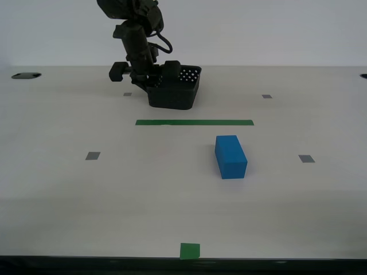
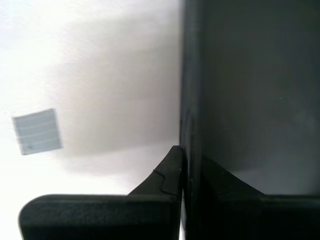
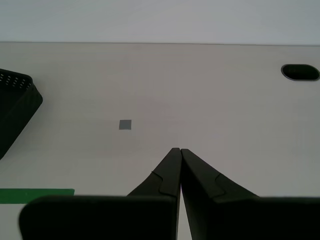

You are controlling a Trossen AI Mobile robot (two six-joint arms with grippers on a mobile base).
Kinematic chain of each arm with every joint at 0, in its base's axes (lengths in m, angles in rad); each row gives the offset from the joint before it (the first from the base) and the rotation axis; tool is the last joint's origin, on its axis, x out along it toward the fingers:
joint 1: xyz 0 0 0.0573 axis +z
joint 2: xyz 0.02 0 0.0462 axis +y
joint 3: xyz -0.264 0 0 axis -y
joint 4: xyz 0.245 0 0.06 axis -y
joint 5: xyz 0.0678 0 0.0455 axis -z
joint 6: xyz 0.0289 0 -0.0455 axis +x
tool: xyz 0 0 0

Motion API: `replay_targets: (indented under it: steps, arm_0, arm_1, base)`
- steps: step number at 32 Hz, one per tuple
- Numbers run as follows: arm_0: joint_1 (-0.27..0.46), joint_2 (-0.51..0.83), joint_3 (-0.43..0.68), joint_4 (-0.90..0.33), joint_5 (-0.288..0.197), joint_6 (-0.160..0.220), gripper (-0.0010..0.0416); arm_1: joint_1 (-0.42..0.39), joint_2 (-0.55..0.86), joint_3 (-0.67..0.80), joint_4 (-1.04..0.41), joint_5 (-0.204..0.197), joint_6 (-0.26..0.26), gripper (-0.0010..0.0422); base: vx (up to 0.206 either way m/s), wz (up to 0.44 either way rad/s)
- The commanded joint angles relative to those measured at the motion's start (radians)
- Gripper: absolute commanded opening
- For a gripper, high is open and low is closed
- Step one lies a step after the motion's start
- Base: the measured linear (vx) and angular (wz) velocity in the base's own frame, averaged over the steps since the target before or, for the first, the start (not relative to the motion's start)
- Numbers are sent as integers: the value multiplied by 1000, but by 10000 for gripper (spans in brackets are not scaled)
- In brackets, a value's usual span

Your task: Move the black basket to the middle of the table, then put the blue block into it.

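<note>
The black basket [image 1: 175, 89] is at the far side of the table [image 1: 114, 195], behind the green tape strip [image 1: 194, 122]. My second gripper [image 1: 156, 77] is shut on the basket's wall at the exterior view's left. In the second wrist view its fingers [image 2: 172, 165] pinch the dark wall [image 2: 250, 100]. The blue block [image 1: 230, 156] lies in front of the strip, toward the exterior view's right, apart from both grippers. My first gripper [image 3: 180, 150] is shut and empty above bare table. The basket's corner [image 3: 15, 110] shows in the first wrist view. The first gripper is out of the exterior view.
Small grey squares [image 1: 92, 155] [image 1: 306, 158] mark the table, and one shows beside the basket [image 2: 37, 131]. A green square [image 1: 190, 251] sits at the near edge. Dark cable holes [image 1: 26, 75] [image 3: 300, 72] lie at the far corners.
</note>
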Motion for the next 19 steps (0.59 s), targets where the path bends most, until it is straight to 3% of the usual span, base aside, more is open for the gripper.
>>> replay_targets:
  steps: [1,2,5,13,19]
  arm_0:
    - [0,0,1,4,3,-2,0]
    - [0,0,1,3,3,-2,0]
    - [0,0,1,5,3,-2,0]
    - [0,0,1,5,3,-2,0]
    - [0,0,1,-7,3,-8,0]
  arm_1:
    - [-1,-8,0,-18,2,2,-3]
    - [-1,-9,0,-34,3,1,-1]
    - [-6,-10,0,-83,79,-3,-2]
    - [-98,-16,0,-187,80,29,-2]
    - [-171,-23,-5,-259,79,84,-2]
  base:
    - [0,0]
    - [0,0]
    - [0,0]
    - [0,0]
    - [0,0]
